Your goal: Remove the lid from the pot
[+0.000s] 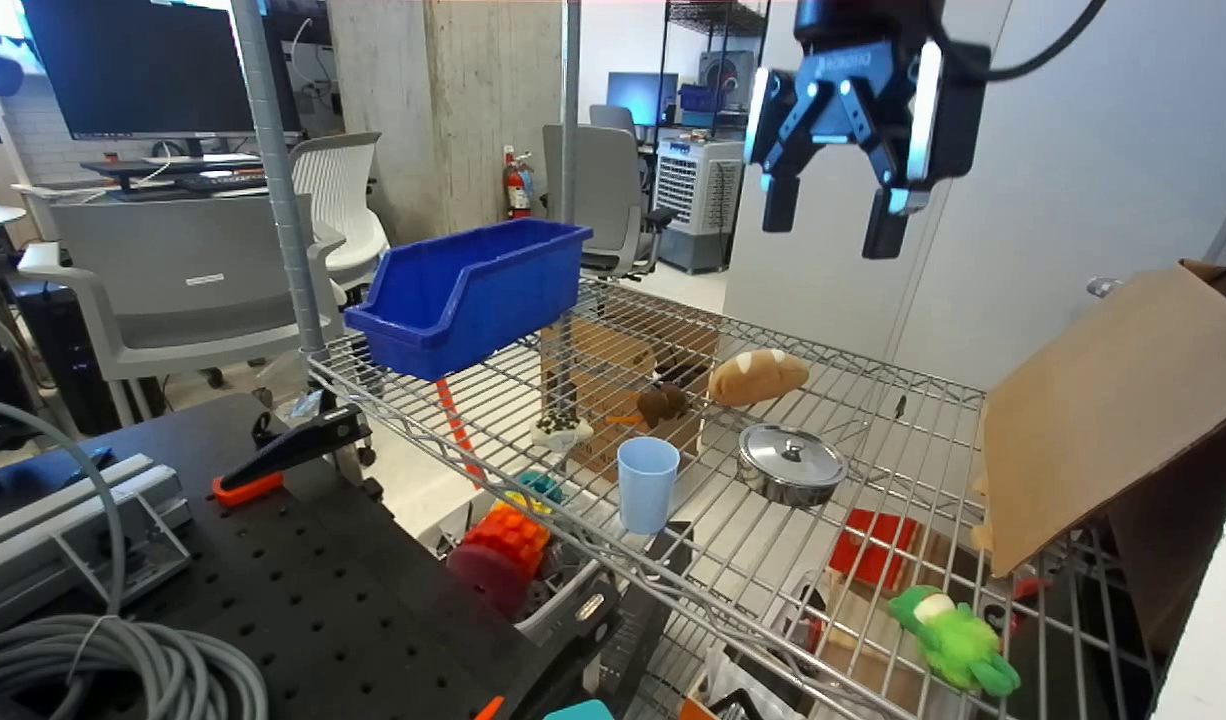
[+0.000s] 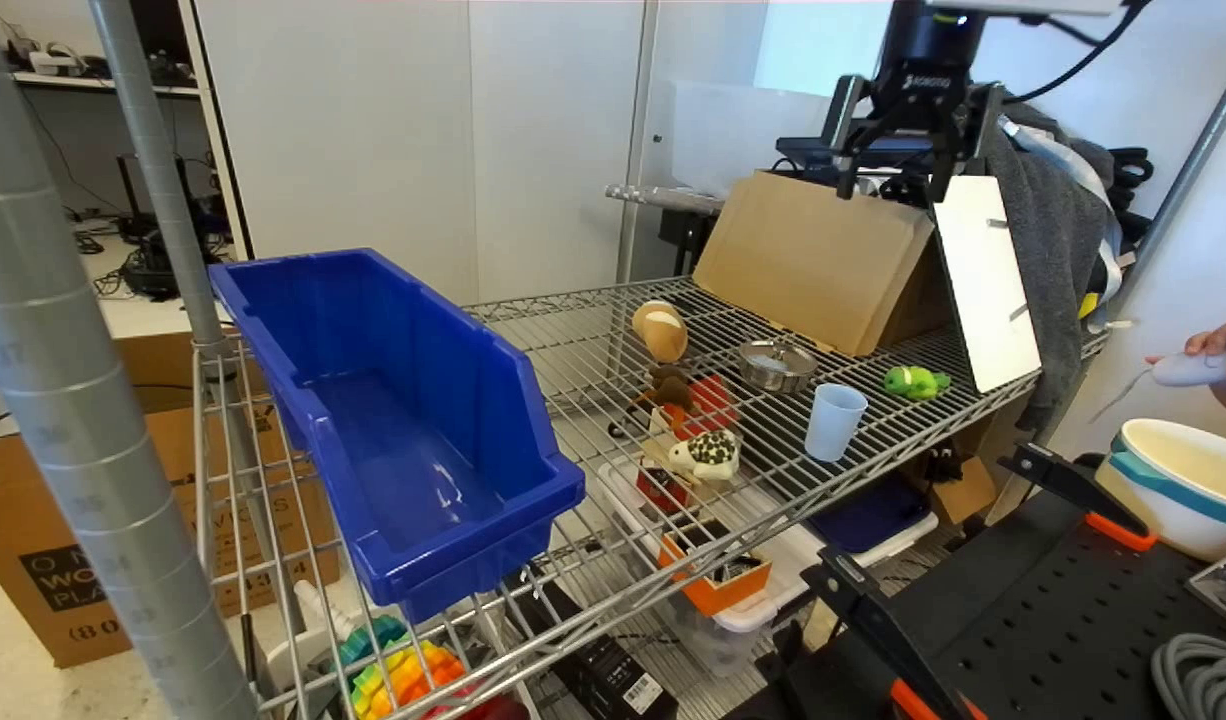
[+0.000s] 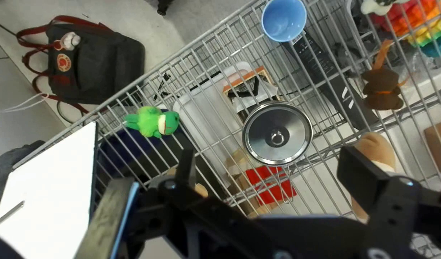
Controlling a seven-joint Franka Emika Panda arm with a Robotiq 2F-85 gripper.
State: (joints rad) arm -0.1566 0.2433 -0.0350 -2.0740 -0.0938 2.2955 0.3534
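Black two-fingered gripper (image 1: 833, 222) hangs upper right of the frame in both exterior views, its fingers (image 1: 884, 226) spread well apart, and pale lettering on its body reads ROBOTIQ. Lower left in an exterior view, a large brown cardboard box (image 2: 23, 500) carries a black label (image 2: 65, 578) with the word-parts "WO" and "PLA" and, beneath it, "(80"; a grey metal post (image 2: 48, 350) crosses in front. Upper left of the wrist view, a dark grey fabric backpack (image 3: 101, 64) bears a round red-orange patch (image 3: 64, 62), its print too small to read. The round silver-grey metal lid (image 1: 791, 455) sits on the low round silver-grey metal pot (image 1: 781, 488), which rests upright on a silver wire shelf (image 1: 873, 368). Both exterior views show the pot lower in the frame than the gripper and well apart from it; in the wrist view the lid appears right of centre, mostly above the gap between the two black fingertips (image 3: 186, 167).
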